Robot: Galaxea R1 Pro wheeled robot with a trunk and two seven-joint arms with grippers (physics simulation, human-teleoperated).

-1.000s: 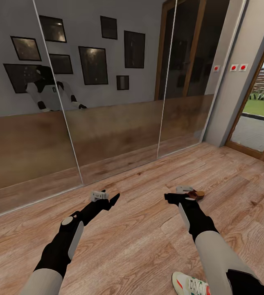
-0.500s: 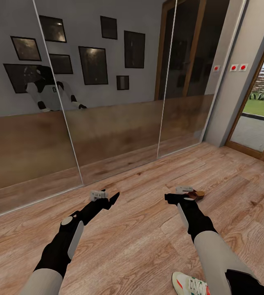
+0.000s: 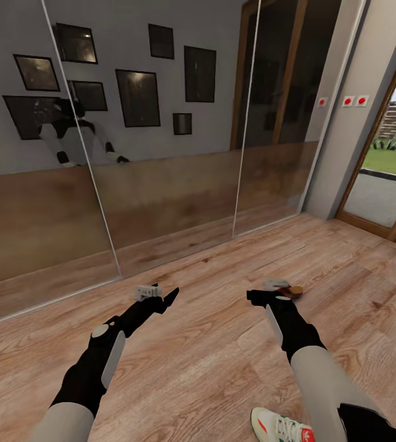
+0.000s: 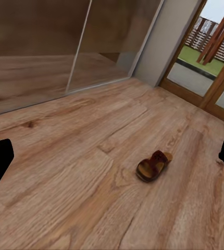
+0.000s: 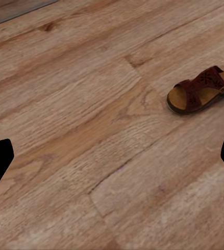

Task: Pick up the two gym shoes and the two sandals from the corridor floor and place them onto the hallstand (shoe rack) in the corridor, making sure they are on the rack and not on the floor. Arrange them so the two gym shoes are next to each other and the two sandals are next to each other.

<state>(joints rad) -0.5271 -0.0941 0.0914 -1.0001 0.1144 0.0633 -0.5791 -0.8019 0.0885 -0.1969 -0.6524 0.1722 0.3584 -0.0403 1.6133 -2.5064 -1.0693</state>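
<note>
The left tool (image 3: pixel 172 299) hovered low over the corridor floor (image 3: pixel 210 362), its fingers spread and empty, near the mirrored wardrobe (image 3: pixel 161 147). The right tool (image 3: pixel 254 297) was likewise parted, holding nothing. Just beyond it lay one brown sandal (image 3: pixel 293 291) — flat on the planks. A white gym shoe (image 3: pixel 280 426) sat nearest, bottom right.

Both arms reach forward and down, elbows bent, forearms angled slightly inward. The left gripper (image 3: pixel 168 298) and the right gripper (image 3: pixel 254 296) hang level with each other, well apart, each with its fingers spread wide and holding nothing.
</note>
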